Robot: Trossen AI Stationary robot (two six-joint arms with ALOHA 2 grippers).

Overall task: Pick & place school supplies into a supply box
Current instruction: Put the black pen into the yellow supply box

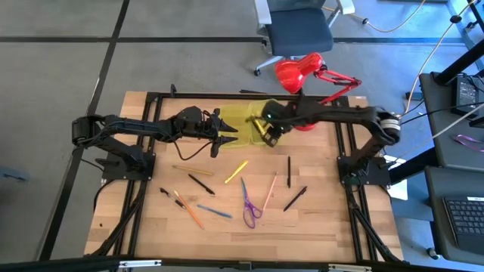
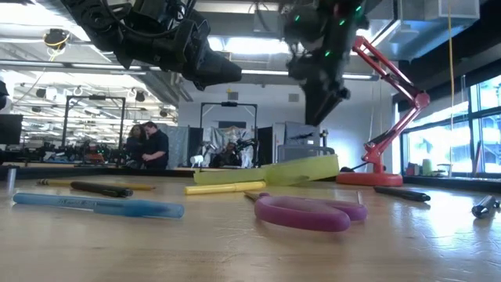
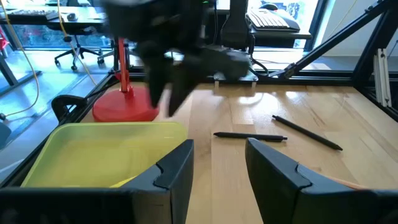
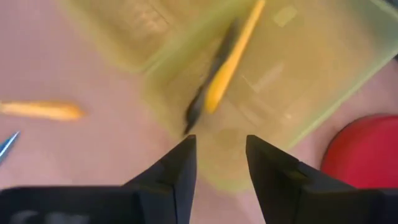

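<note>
Bright ceiling lights, window glare, right wrist view seemingly motion-blurred

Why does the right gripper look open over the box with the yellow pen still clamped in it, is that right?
Not quite. The right gripper is open over the box, but it holds nothing: the right wrist view shows the yellow pen lying in the box, clear of the fingers.

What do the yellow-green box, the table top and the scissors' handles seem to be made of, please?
Box: likely translucent plastic, smooth, light showing through its walls. Table top: wood, pale planks with visible grain and seams. Scissors' handles: probably purple moulded plastic, rounded with a soft sheen.
</note>
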